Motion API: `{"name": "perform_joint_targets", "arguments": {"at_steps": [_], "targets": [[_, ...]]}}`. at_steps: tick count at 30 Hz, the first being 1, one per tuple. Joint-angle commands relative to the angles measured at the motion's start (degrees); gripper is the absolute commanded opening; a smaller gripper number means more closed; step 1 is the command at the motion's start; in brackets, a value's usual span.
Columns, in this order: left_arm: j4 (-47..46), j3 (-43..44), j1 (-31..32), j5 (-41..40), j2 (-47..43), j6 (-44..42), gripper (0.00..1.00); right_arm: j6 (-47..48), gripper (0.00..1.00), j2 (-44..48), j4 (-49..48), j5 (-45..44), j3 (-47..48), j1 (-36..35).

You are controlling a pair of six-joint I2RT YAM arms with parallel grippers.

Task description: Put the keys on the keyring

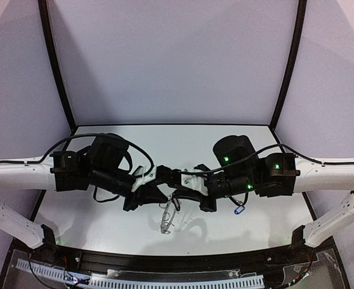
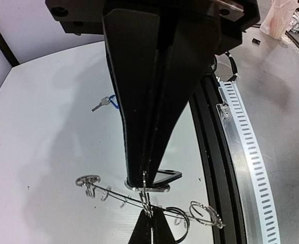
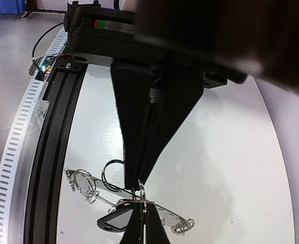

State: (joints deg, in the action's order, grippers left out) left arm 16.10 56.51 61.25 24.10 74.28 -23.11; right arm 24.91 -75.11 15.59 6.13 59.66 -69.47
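Silver-looped, the keyring (image 3: 83,180) hangs at centre, pinched in my closed left gripper, my right gripper clamped on the black-headed key (image 3: 114,219) against it, seemingly mid-threading; the blue-tagged key (image 1: 239,209) waits untouched at three o'clock.

Bright even light, soft shadows on the white table (image 1: 68,217), upper-right blur in right wrist view, perhaps defocus.

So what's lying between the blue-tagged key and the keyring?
Nothing. In the left wrist view the white table between the blue-tagged key and the keyring is bare.
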Motion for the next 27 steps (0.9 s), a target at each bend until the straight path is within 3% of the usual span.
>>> {"name": "perform_joint_targets", "arguments": {"at_steps": [1, 19, 27], "targets": [[-14.9, 2.2, 2.36, 9.19, -4.17, -0.51, 0.01, -2.16, 0.0, -2.54, -2.7, -3.63, -1.76, 0.43], [-15.5, 0.81, 3.58, 9.56, -5.65, -2.01, 0.01, -14.32, 0.0, -2.52, -7.9, 6.48, -2.99, 2.45], [-14.45, -0.23, 4.27, 8.79, -7.44, -2.26, 0.01, -13.94, 0.0, -2.55, -6.44, 9.39, -2.65, 3.06]]}}
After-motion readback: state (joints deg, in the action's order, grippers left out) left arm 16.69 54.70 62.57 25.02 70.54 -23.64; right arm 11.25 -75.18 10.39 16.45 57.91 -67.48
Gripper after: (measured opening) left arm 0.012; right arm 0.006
